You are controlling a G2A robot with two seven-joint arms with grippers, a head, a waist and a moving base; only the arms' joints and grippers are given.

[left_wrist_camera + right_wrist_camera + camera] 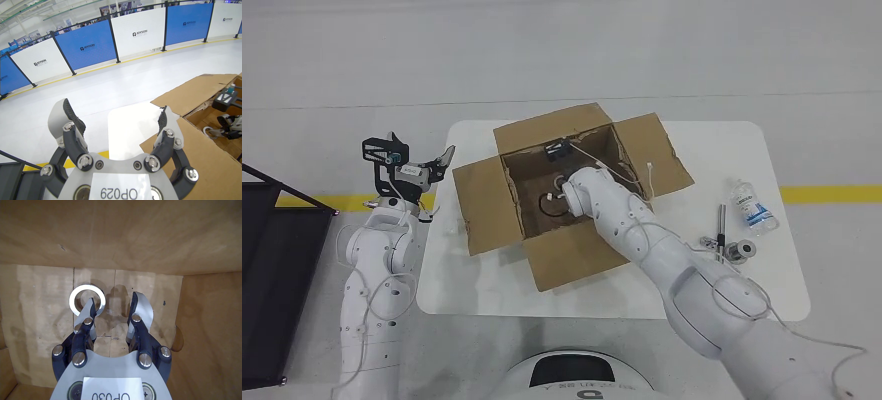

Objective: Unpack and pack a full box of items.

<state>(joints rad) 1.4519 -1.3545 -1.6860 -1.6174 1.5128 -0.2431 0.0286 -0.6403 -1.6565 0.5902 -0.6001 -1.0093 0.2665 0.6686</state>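
Left gripper (pixel 115 103) is parked by the table's (pixel 722 140) 10 o'clock corner, jaws apart, empty. Unpacking is judged nearly done: a steel ring (pixel 87 300) lies on the cardboard box (pixel 562 262) floor. Right gripper (pixel 113 296) is held spread, one fingertip (pixel 92 306) over the ring's hole; lowering and closing on the rim is needed. That alignment is given by the right wrist view; the water bottle (pixel 752 207) at the box's 3 o'clock is given by the top view.

We find bright, even overhead light on the white tabletop (pixel 722 150) and floor (pixel 562 50). Inside the box (pixel 132 237) it is dimmer. Just ahead of the right end effector (pixel 113 296), the metal ring (pixel 86 288) glares and throws a soft shadow. Beyond the left end effector (pixel 115 103), the fence panels (pixel 85 49) bow towards the edges.
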